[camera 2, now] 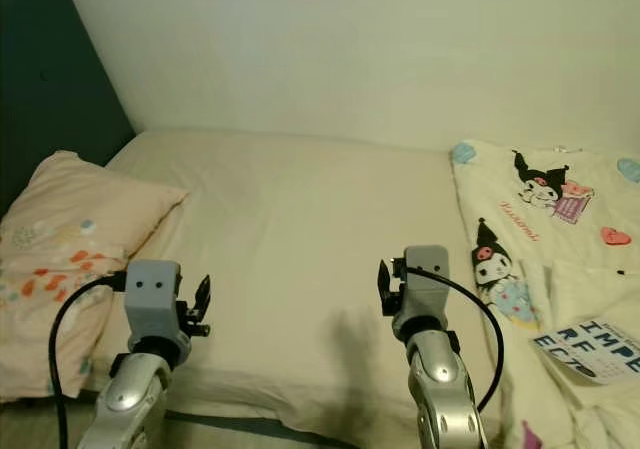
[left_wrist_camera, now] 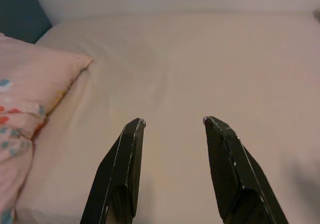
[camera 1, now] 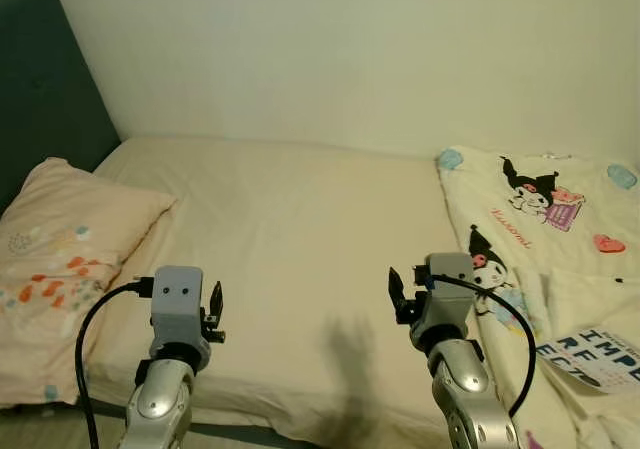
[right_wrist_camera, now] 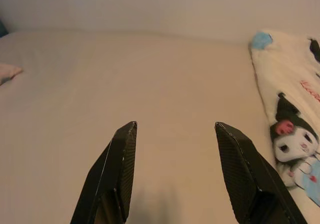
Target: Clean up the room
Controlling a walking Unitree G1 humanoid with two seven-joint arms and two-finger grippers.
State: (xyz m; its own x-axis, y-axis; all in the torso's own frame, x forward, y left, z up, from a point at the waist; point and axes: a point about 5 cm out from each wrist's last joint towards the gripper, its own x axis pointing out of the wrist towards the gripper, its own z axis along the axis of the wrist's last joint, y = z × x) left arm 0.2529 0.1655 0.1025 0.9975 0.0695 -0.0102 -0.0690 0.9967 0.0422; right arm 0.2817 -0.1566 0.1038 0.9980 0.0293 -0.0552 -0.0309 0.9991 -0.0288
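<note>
- The left gripper (left_wrist_camera: 174, 121) and the right gripper (right_wrist_camera: 175, 126) both have spread jaws, hold nothing, and hover over the bare sheet (camera 1: 300, 229).
- The cartoon blanket (camera 1: 540, 229) lies folded mostly flat at the robot's right; the pillow (camera 1: 60, 259) lies at its left.
- Tidying seems hardly begun: the blanket is not yet spread.
</note>
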